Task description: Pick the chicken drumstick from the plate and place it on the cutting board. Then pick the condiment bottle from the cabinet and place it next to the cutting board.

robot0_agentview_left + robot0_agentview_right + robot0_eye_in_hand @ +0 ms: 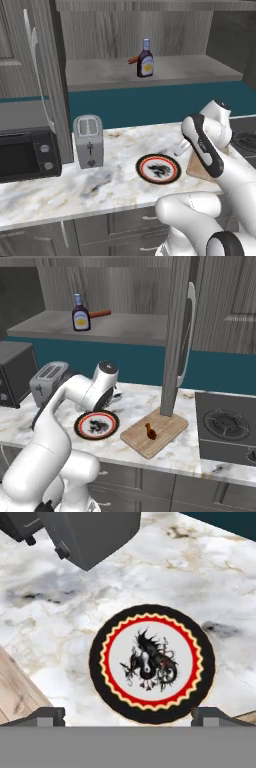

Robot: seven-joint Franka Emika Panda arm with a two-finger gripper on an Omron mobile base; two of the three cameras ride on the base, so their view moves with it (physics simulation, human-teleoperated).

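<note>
The chicken drumstick point(150, 431) lies on the tan cutting board point(162, 428), right of the plate point(96, 425). In the hand view the black-and-red rimmed plate point(152, 663) has nothing on it, and my gripper point(130, 717) hangs open above it with nothing between its fingertips point(47, 716). In the left base view the arm hides most of the cutting board point(199, 171), and the plate point(158, 168) lies just left of it. The dark condiment bottle point(145, 58) stands upright on the shelf of the cabinet point(175, 70), well above and behind the gripper. From the right side the condiment bottle point(80, 313) shows at upper left.
A thin red sausage-like stick point(100, 313) lies beside the bottle on the shelf. A toaster point(88, 140) and a microwave point(25, 155) stand left of the plate. An open cabinet door point(177, 331) hangs over the board's far end. A stove point(227, 426) is at the right.
</note>
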